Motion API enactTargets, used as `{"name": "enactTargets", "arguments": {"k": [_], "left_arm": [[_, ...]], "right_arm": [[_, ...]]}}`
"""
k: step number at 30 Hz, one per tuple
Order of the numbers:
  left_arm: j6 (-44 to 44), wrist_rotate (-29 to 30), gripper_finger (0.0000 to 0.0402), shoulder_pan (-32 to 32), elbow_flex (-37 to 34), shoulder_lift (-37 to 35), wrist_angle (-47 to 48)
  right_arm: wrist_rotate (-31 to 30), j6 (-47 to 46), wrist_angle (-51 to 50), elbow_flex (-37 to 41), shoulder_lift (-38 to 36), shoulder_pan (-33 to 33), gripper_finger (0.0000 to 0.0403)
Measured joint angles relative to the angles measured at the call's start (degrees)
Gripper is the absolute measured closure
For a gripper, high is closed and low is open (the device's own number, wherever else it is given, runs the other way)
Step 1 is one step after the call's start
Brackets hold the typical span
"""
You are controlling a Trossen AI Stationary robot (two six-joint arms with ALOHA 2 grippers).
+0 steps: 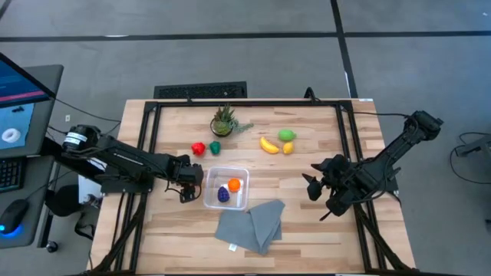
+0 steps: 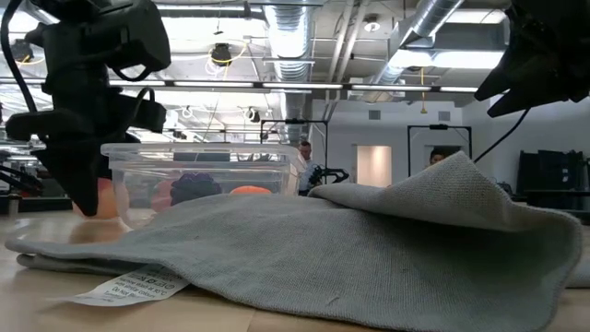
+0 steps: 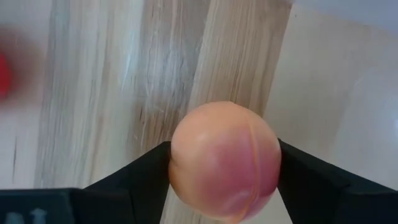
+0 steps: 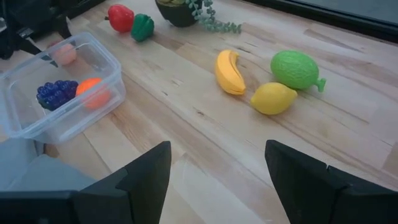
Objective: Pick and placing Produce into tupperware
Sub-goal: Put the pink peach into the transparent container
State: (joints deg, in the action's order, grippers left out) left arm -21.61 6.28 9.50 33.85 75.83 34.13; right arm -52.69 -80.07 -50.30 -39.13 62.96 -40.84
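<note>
My left gripper (image 1: 186,184) stands just left of the clear tupperware (image 1: 209,201) and is shut on a peach-pink fruit (image 3: 224,143). The tupperware holds a purple fruit (image 1: 223,195) and an orange one (image 1: 234,184). A red fruit (image 1: 198,148), a dark green one (image 1: 215,146), a yellow banana (image 1: 268,145), a lime green fruit (image 1: 287,135) and a small yellow one (image 1: 288,149) lie on the table farther back. My right gripper (image 1: 316,188) is open and empty, right of the tupperware. My left gripper pinches the peach-pink fruit by two opposite sides (image 3: 177,168) between its two fingers (image 3: 140,177). The fingers come from above, pointing down. The fruit is outside the tupperware, by its left wall; whether it is clear of the table I cannot tell.
A spiky potted plant (image 1: 223,120) stands at the back, next to the red and green fruits. A folded grey cloth (image 1: 249,225) lies in front of the tupperware, touching its near edge. Bare wood (image 1: 307,230) lies at the front right.
</note>
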Motion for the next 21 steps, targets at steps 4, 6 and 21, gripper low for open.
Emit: {"name": "enactTargets", "arguments": {"k": [4,6,21], "left_arm": [[-0.6,0.0,0.0166,0.0,0.0,-1.7,0.0],[-1.2,0.1,0.0166,0.0,0.0,-2.6,0.2],[-7.0,2.9,0.0165,0.0,0.0,-12.6,2.5]], "right_arm": [[0.0,0.0,0.0,0.0,0.0,0.0,0.0121],[0.0,0.0,-0.1,0.0,0.0,0.0,0.0121],[0.1,0.0,-0.3,0.0,0.0,0.0,0.0121]]}}
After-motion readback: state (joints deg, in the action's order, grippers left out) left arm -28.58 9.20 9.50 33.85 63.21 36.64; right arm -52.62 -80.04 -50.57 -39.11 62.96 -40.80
